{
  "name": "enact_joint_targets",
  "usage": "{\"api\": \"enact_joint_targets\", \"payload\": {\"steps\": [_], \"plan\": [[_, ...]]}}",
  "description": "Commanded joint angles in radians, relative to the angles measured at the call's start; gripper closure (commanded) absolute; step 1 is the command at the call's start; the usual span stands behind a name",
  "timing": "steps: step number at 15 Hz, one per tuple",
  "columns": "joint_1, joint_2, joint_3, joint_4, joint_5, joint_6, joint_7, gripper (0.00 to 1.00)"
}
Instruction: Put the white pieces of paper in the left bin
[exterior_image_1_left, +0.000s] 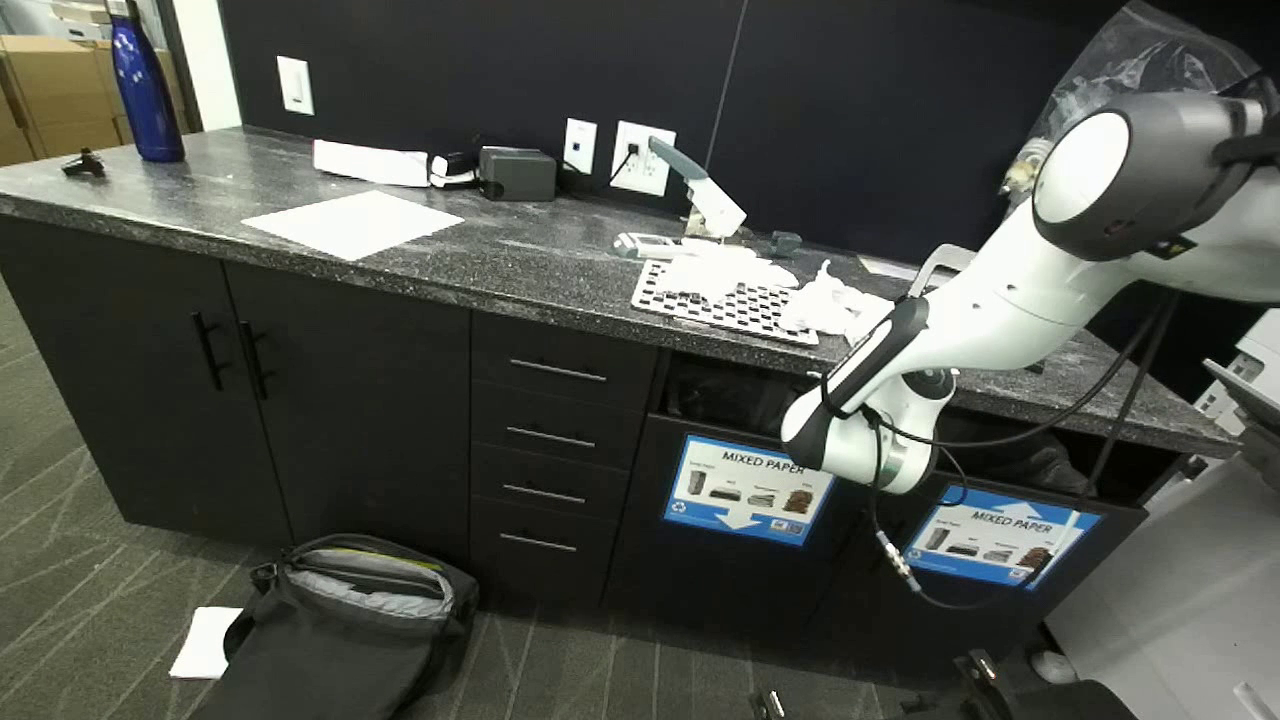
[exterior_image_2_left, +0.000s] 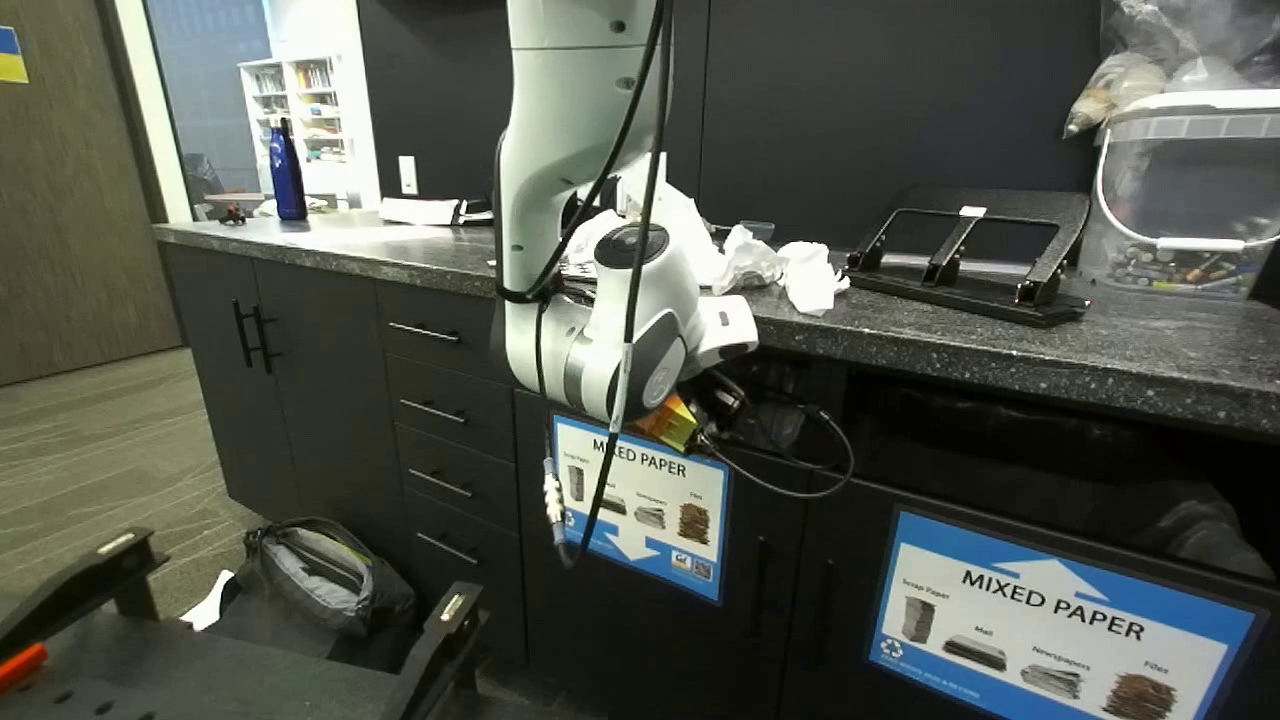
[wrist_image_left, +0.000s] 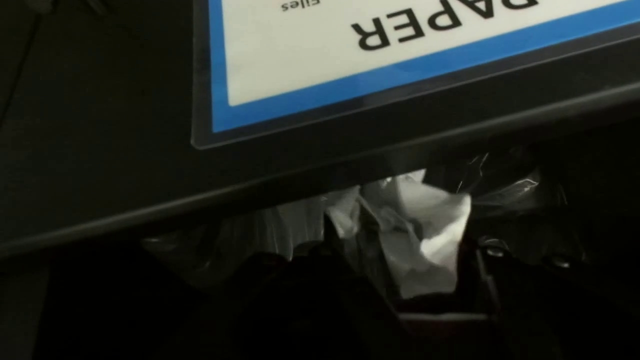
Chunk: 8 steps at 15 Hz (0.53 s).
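The left bin is dark, with a blue-and-white label on its front and a gap under the counter at its top. In the wrist view its front rim crosses the picture, label upside down. My gripper reaches past that rim into the dark opening, fingers apart. A crumpled white piece of paper shows between the fingers; whether it touches them I cannot tell. More white pieces of paper lie on the counter, also seen as white scraps. The arm covers most of the gripper in both exterior views.
Clear plastic liner hangs inside the bin. The countertop edge overhangs the opening. On the counter are a black-dotted white sheet, a black stand and a clear bucket. A similar labelled bin stands alongside.
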Motion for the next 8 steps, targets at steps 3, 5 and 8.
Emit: {"api": "enact_joint_targets", "payload": {"steps": [3, 5, 8], "plan": [[0.003, -0.047, -0.007, -0.063, -0.027, 0.042, 0.010, 0.01], [0.005, -0.085, -0.012, -0.138, -0.033, 0.070, 0.006, 0.00], [-0.002, -0.188, -0.003, -0.298, -0.054, 0.051, 0.012, 0.00]]}}
